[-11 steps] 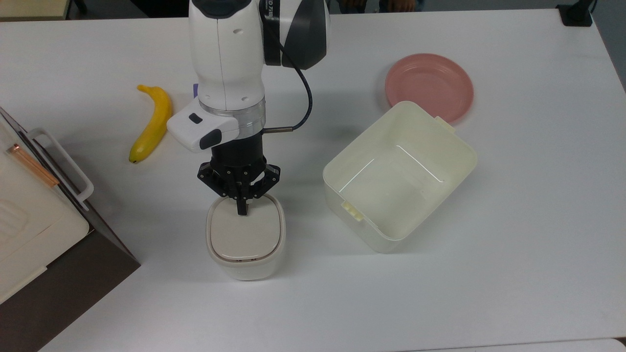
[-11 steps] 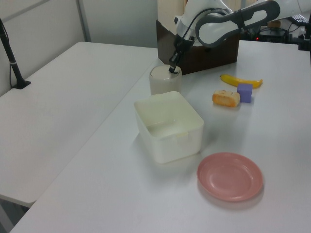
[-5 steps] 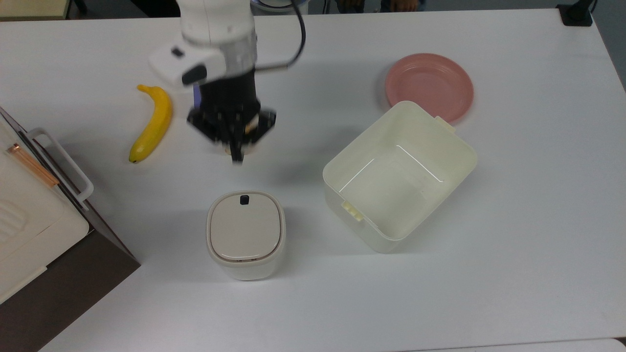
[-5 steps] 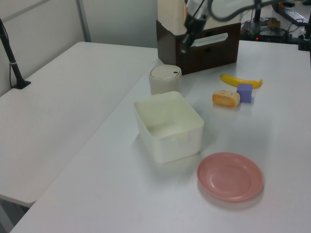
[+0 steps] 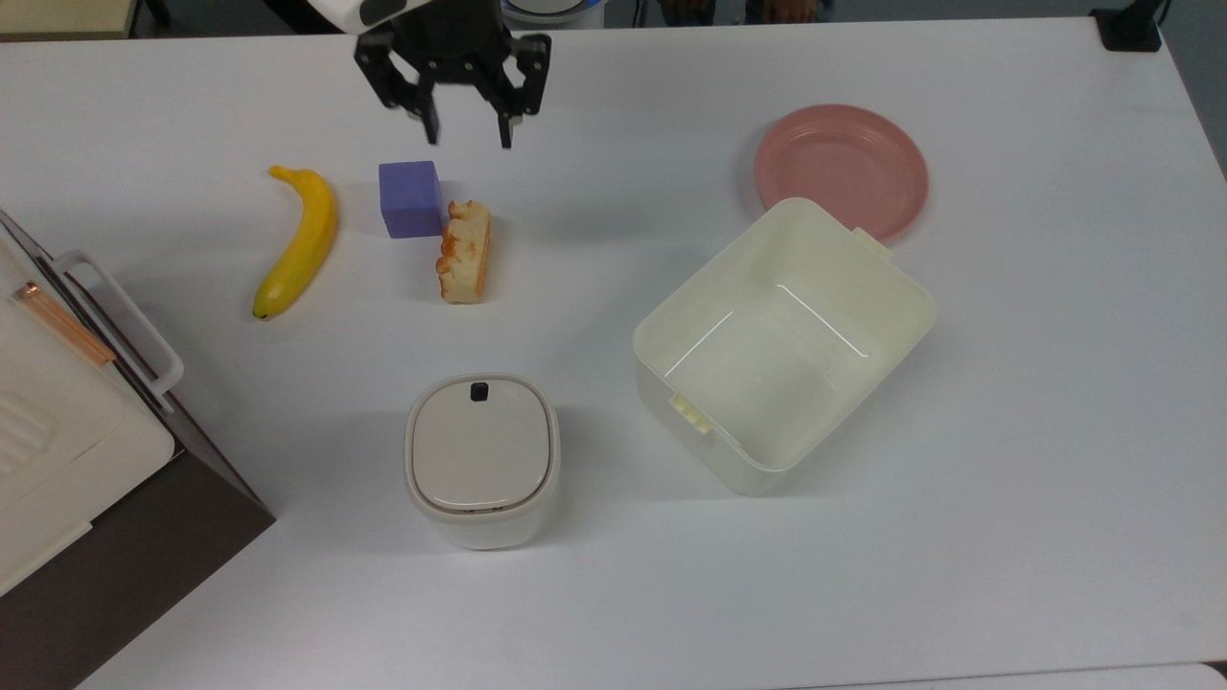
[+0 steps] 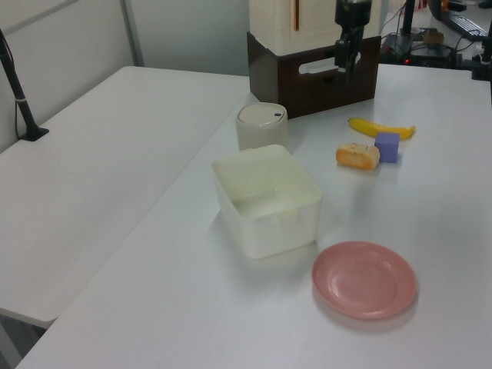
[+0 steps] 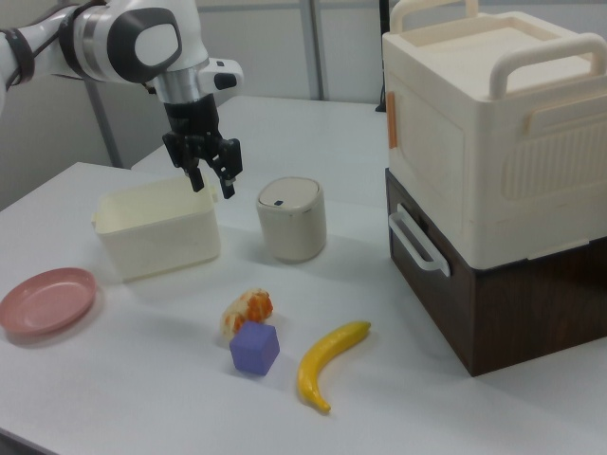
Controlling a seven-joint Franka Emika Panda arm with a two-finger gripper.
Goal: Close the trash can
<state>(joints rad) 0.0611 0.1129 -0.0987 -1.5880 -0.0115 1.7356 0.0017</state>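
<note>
Your trash can (image 5: 482, 460) is sitting upright on the counter (image 5: 1007, 431), near the top view's lower left, just beside the big lidless tub (image 5: 781, 345) without touching it. The beige lid (image 5: 482, 443) is lying flat and flush in the rim all the way round, dark button (image 5: 477, 390) facing up on the far edge — so I'm judging the close as done, with nothing propping the flap.

The hand (image 5: 467, 126) is hanging high over the far side of the counter, well apart from the can, fingers spread wide and holding nothing. In the right view it is floating above the tub's back edge (image 7: 156, 204). I'm reading that as a parked, clear-of-everything pose: open so nothing is dragging along, high so it is not clipping the tub wall or the props.

The rest is looking like bystanders. The purple block (image 5: 410, 198) and the bread piece (image 5: 466, 251) are sitting touching each other, the banana (image 5: 295, 242) just to the top view's left of them, and the pink plate (image 5: 842, 171) is partly tucked behind the tub's far corner. The cream-and-brown cabinet (image 7: 493, 171) is standing near the can on the right view's right — not touching it.

If you're wanting to confirm, be checking the lid seam for an even gap; from here it is looking even.
</note>
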